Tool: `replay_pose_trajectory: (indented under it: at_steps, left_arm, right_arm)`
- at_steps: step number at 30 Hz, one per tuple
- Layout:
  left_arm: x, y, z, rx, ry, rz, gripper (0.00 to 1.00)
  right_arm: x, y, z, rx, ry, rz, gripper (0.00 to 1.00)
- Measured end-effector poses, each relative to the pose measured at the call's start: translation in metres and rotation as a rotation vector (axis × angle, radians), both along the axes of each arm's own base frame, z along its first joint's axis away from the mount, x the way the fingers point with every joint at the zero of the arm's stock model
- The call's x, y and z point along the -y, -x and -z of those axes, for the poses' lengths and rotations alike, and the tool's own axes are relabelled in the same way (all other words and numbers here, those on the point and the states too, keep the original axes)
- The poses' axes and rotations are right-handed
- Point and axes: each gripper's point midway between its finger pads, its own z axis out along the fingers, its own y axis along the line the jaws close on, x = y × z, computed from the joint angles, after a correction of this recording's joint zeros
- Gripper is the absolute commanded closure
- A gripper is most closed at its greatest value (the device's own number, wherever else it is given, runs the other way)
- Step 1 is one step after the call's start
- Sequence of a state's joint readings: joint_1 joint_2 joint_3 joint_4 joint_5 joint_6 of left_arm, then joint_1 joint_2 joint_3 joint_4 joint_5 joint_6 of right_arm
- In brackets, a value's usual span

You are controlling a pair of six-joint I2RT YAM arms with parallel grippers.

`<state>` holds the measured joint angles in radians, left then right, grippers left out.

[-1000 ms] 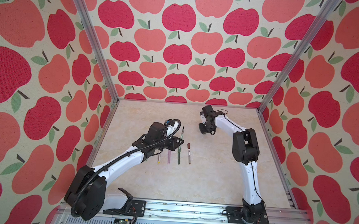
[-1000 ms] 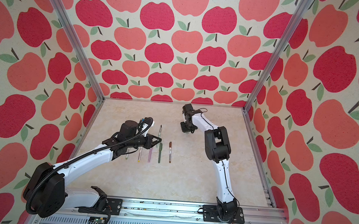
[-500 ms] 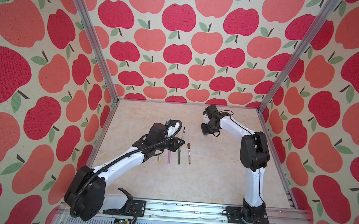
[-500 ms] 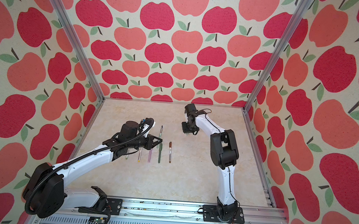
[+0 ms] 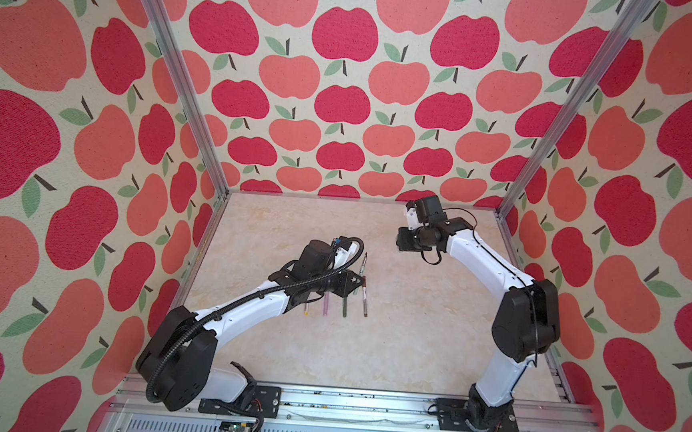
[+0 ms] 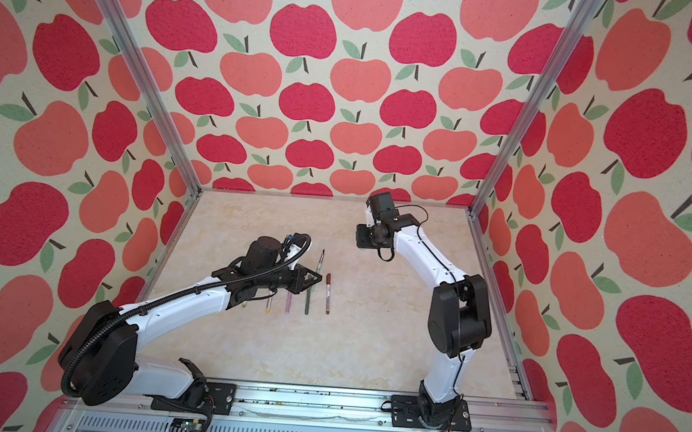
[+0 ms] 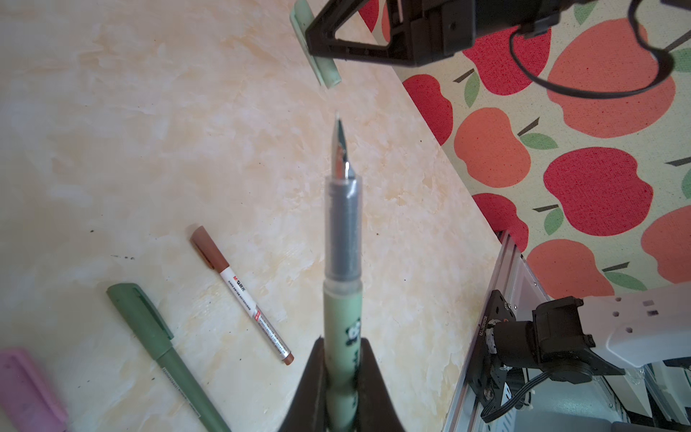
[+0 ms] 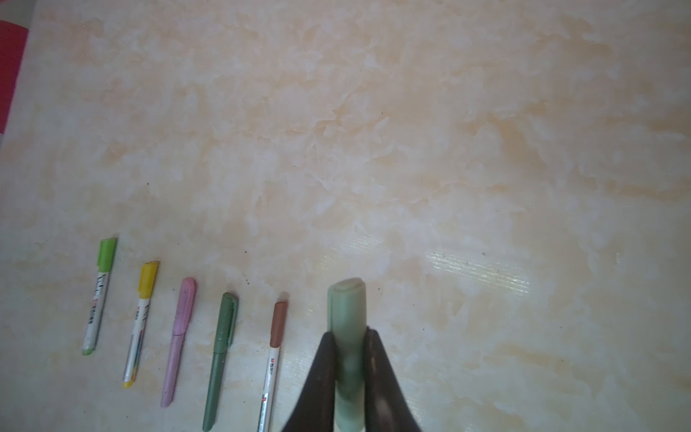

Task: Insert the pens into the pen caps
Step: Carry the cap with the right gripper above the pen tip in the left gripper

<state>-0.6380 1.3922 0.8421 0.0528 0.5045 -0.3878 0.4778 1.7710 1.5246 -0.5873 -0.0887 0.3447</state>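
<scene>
Six pens (image 8: 220, 351): five capped, rowed on tabletop (image 8: 448, 149); sixth, sage pen (image 7: 342, 299), clamped by barrel in left fingers (image 7: 312, 377); sage cap (image 8: 347, 310) pinched in right fingers (image 8: 318, 374). We judge both light, stiff, slick; hold mid-body.

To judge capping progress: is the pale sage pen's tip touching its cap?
Apart. The left wrist view shows table between the tip of the pale sage pen and the pale sage cap.

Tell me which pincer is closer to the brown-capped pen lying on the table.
Left. The left pincer, holding the sage pen, hovers just beside the brown-capped pen. The right pincer, holding the sage cap, hangs farther off, toward the back of the table.
</scene>
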Motion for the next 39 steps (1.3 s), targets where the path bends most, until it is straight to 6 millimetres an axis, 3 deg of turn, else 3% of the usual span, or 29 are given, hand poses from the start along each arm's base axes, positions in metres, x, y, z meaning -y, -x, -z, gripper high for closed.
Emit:
replay_pose_trajectory:
  at_steps: [4, 8, 24, 39]
  left_arm:
    - [0.011, 0.001, 0.007, -0.02, 0.009, 0.011, 0.98]
    - [0.022, 0.001, 0.012, -0.036, 0.018, 0.023, 0.98]
    - [0.036, -0.006, -0.002, -0.001, 0.052, 0.041, 0.98]
    - [0.037, -0.007, -0.004, 0.003, 0.054, 0.04, 0.98]
  right_arm:
    - [-0.005, 0.013, -0.028, 0.038, -0.142, 0.019, 1.0]
    - [-0.015, 0.024, -0.04, 0.034, -0.28, 0.033, 1.0]
    - [-0.054, 0.041, -0.059, -0.025, -0.508, -0.012, 1.0]
    - [-0.061, 0.049, -0.055, -0.06, -0.534, -0.027, 1.0]
